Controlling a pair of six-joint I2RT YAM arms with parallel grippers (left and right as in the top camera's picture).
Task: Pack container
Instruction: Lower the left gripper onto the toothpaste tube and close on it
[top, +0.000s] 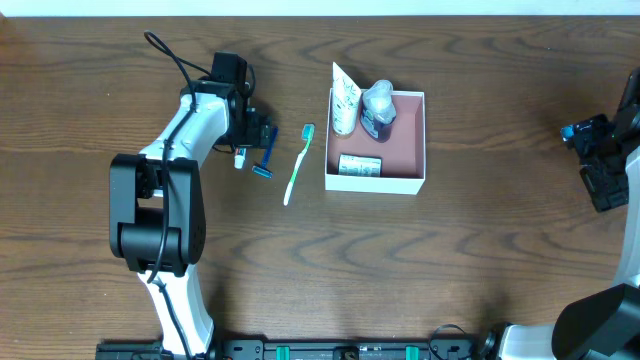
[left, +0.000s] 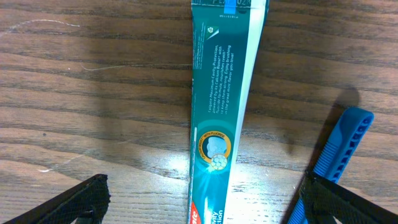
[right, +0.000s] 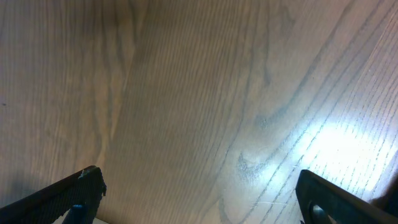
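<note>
**Container** (top: 380, 184): one. It stands on the table (top: 480, 270) right of centre, upright and open-topped. Judged light, with stiff but crushable cardboard walls; if it must be moved, hold it by one wall, not by the contents.

**Contents:** one white tube (top: 345, 100), one capped bottle (top: 378, 108) and one small soap box (top: 359, 165).

**Loose items, left of the container:**
- One teal toothpaste tube (left: 221, 112). Judged light, soft and slick; grip it across the flat body near mid-length.
- One toothbrush (top: 297, 165). Rigid and thin.
- One blue razor (left: 345, 140). Rigid; take it by the handle.

**Grippers:** two.
- Left gripper (left: 208, 202): jaws fully spread, straddling the toothpaste tube, nothing held.
- Right gripper (right: 199, 199): jaws fully spread over bare wood well to the right, nothing held.
</note>
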